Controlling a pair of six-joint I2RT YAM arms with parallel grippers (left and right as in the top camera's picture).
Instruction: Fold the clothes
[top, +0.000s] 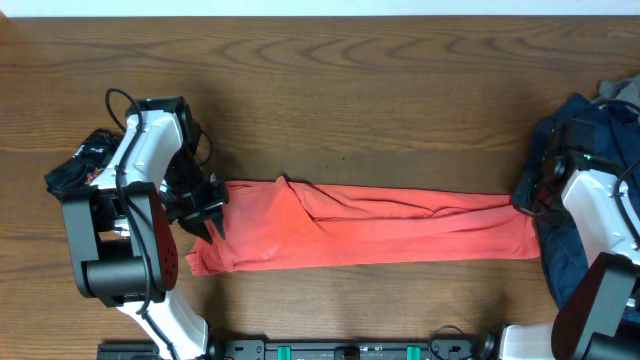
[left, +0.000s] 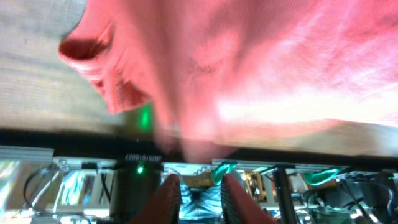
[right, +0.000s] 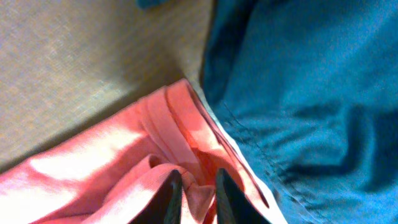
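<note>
L gripper (left: 198, 185): fingers (left: 168, 199) close together w/ a narrow gap, and rig hardware shows through it. Blurred coral cloth sits just past the tips, so can't tell if it's pinched or only near. Overhead puts this gripper at the left end of the coral T-shirt (top: 400, 235), touching its edge.

R gripper (right: 194, 185): dark fingers (right: 166, 199) nearly together w/ a bunched fold of the shirt between them. It's pinching the cloth close to the hemmed edge, at the shirt's right end.

The shirt lies as a long narrow strip running left-right across the wooden table (top: 350, 90), between the two arms, w/ creases left of centre.

Navy garment (top: 585, 125) is heaped at the right side of the table, touching the shirt's right end and partly under the R arm. Wrist view shows its stitched edge right against the coral hem.

Black garment (top: 75, 165) is bunched at far left, partly under the L arm and apart from the shirt.
</note>
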